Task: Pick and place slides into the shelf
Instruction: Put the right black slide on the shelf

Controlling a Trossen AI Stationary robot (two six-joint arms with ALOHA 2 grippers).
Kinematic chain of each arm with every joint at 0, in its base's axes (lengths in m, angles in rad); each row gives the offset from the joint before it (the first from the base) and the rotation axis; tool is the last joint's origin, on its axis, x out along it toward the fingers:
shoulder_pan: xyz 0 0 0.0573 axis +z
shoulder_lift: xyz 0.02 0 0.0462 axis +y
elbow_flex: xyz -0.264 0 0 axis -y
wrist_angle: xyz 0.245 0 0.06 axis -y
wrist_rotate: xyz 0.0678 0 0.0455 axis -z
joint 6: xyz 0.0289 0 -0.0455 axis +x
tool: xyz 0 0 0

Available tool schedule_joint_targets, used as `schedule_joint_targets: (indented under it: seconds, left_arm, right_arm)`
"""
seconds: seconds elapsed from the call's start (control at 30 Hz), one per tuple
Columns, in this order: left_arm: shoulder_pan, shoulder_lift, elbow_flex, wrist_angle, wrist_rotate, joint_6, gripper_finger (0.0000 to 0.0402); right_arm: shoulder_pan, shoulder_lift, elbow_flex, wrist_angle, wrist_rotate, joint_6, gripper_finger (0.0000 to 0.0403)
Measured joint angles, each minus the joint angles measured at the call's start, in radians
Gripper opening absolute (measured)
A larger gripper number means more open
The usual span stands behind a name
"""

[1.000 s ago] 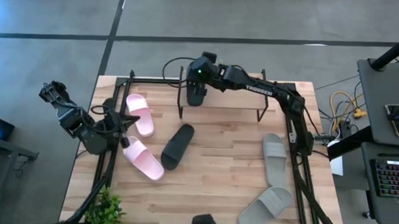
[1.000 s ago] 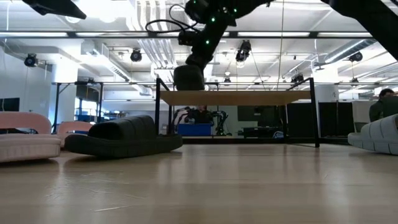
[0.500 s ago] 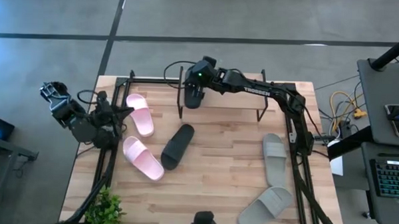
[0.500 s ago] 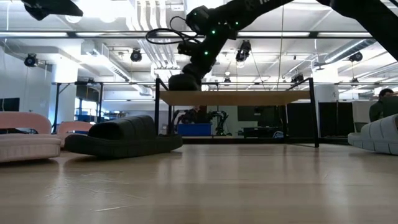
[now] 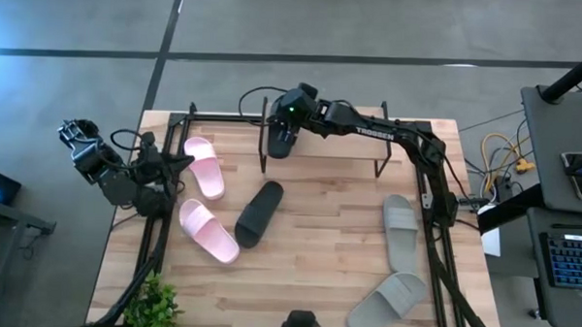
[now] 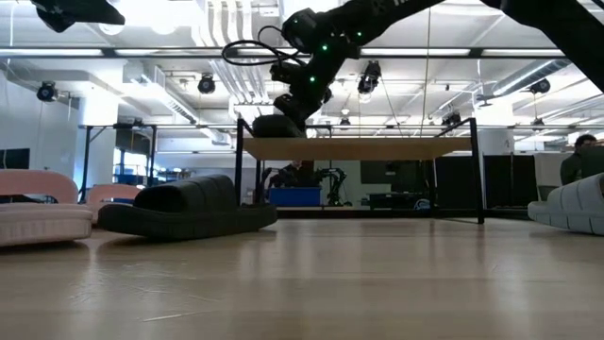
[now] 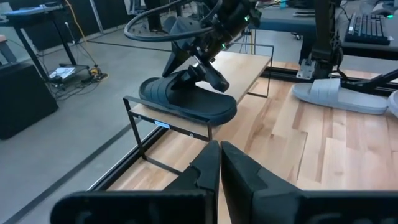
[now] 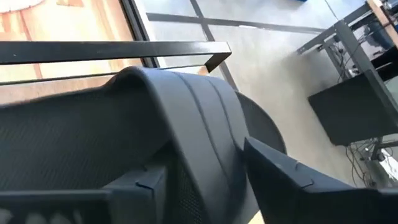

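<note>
Left wrist view, black slide (image 7: 186,99) on shelf (image 7: 239,68), between spread right jaws

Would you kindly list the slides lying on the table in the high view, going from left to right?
Upper pink slide → lower pink slide → black slide → upper grey slide. The two pink slides overlap somewhat in left-right span; the lower grey slide overlaps the upper one, so its place is unclear.

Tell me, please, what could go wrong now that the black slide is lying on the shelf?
The right gripper has its fingers on both sides of the black slide's strap, so lifting away might drag it. The slide lies at the end of the shelf, so a nudge could tip it off.
</note>
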Motion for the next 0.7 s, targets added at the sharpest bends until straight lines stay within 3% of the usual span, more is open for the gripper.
schedule_joint_targets:
  seconds: [0.23,0.37,0.57,0.7]
  left_arm:
    - [0.000,0.000,-0.001,-0.001,0.007,0.002,0.0000]
    - [0.000,-0.002,-0.004,-0.010,0.007,0.003,0.0000]
    - [0.000,-0.002,-0.015,-0.010,0.015,0.002,0.0000]
    - [0.000,0.010,-0.016,-0.007,0.048,0.000,0.0000]
  right_arm:
    - [0.028,-0.001,0.083,-0.213,0.005,0.072,0.0200]
    - [0.046,-0.005,0.123,-0.221,0.004,0.108,0.0201]
    - [0.050,-0.006,0.155,-0.211,0.089,0.084,0.0201]
    - [0.063,-0.033,0.201,-0.393,0.170,0.251,0.0199]
